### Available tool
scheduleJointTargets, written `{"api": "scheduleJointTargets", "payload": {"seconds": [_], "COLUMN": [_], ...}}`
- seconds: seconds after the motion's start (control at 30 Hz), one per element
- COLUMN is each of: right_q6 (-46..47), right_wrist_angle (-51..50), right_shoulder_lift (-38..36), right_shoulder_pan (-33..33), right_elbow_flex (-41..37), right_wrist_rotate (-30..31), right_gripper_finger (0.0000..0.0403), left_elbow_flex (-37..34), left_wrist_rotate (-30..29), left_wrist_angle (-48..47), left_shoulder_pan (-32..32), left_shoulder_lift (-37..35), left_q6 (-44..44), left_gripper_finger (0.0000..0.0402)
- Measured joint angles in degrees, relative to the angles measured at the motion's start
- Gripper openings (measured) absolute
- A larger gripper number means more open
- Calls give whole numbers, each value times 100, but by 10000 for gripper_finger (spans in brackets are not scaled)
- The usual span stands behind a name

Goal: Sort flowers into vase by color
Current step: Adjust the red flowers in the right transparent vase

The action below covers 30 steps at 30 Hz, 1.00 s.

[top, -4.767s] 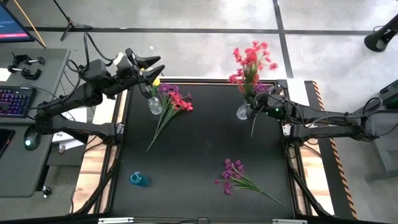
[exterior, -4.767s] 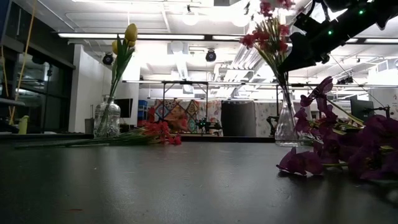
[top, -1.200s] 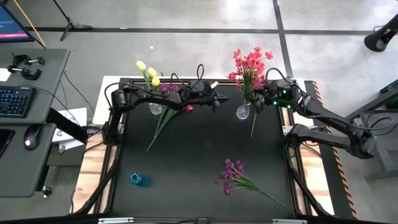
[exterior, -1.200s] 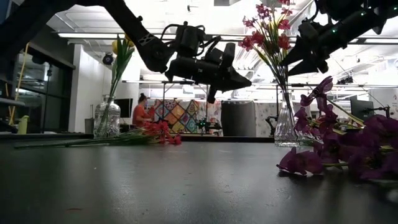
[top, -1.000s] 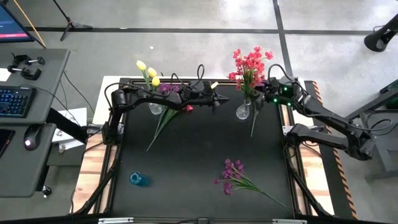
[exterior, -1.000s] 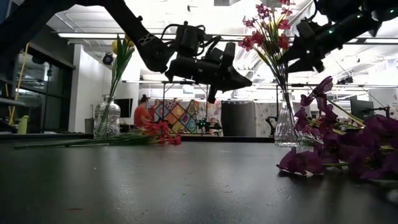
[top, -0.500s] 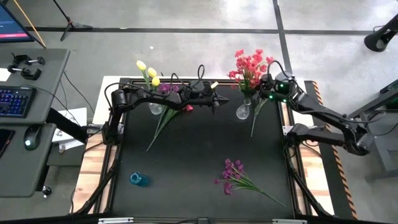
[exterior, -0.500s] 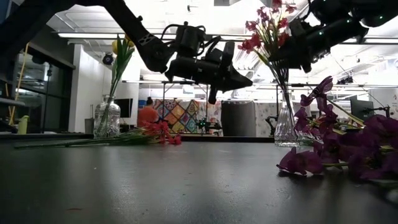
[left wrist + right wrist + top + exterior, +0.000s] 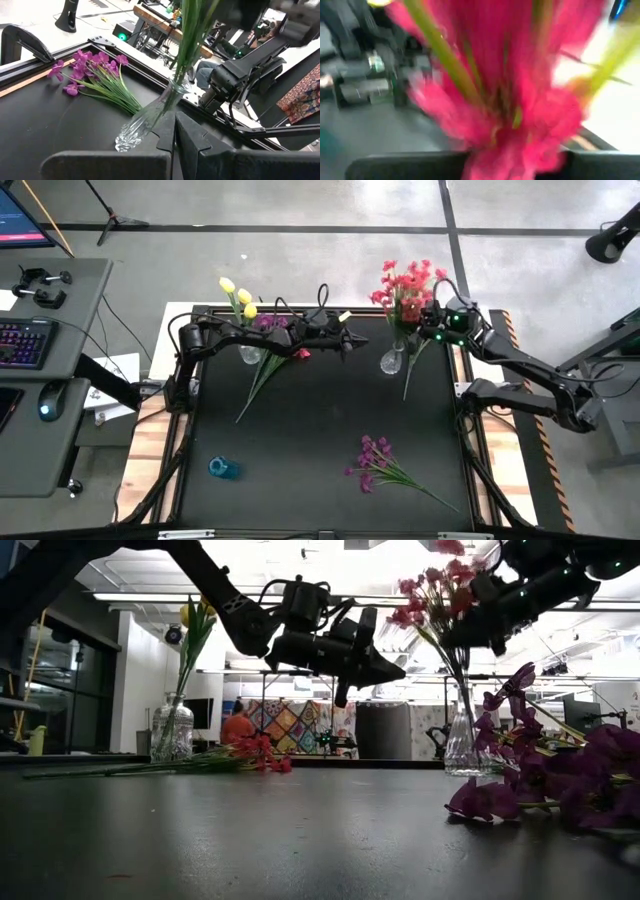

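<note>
Red-pink flowers (image 9: 405, 280) stand in a clear vase (image 9: 391, 361) at the far right, and my right gripper (image 9: 424, 320) is closed in among their upper stems just under the blooms (image 9: 520, 115). Yellow flowers (image 9: 236, 293) stand in a second vase (image 9: 249, 352) at the far left. A loose heap of red-pink and purple flowers (image 9: 285, 340) lies flat beside that vase. A purple bunch (image 9: 378, 460) lies near the front right. My left gripper (image 9: 352, 340) hangs shut and empty above the table between the two vases. My right gripper is on the red-pink bunch high up, at the stems just under the blooms (image 9: 452, 612), coming from the table's right side. The blooms hide the fingertips, so the kind of hold does not show. The stems' lower ends stay in the vase (image 9: 461, 740), and the bunch leans toward the gripper.
Another purple bunch (image 9: 410, 375) lies on the table by the right vase. A small blue object (image 9: 223, 468) sits near the front left. A person in orange (image 9: 238, 726) shows in the room behind. The dark table top (image 9: 320, 420) is bare in the middle.
My right gripper has risen a little, gone toward the far edge into the red-pink bunch and shut. The blooms have swung toward the table's right and slightly up, while the vase has stayed in place.
</note>
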Motion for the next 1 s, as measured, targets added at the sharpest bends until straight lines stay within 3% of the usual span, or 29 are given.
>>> {"api": "scheduleJointTargets", "payload": {"seconds": [0.43, 0.63, 0.83, 1.0], "right_q6": [-297, -507, -552, -606], "right_wrist_angle": [-515, -1460, -1876, -1891], "right_shoulder_lift": [-7, -14, -13, -68], "right_shoulder_pan": [138, 138, 186, 275], "right_elbow_flex": [290, 991, 1166, 1166], "right_wrist_rotate": [71, 538, 238, 158], "right_gripper_finger": [72, 136, 215, 244], "left_elbow_flex": [0, 0, 0, 0], "left_wrist_rotate": [-15, -17, -17, -17], "left_wrist_angle": [7, 16, 55, 54], "left_shoulder_pan": [28, 82, 144, 140], "left_shoulder_lift": [0, 0, 0, 0], "left_q6": [2, -79, -152, -151], "left_gripper_finger": [0, 0, 0, 0]}}
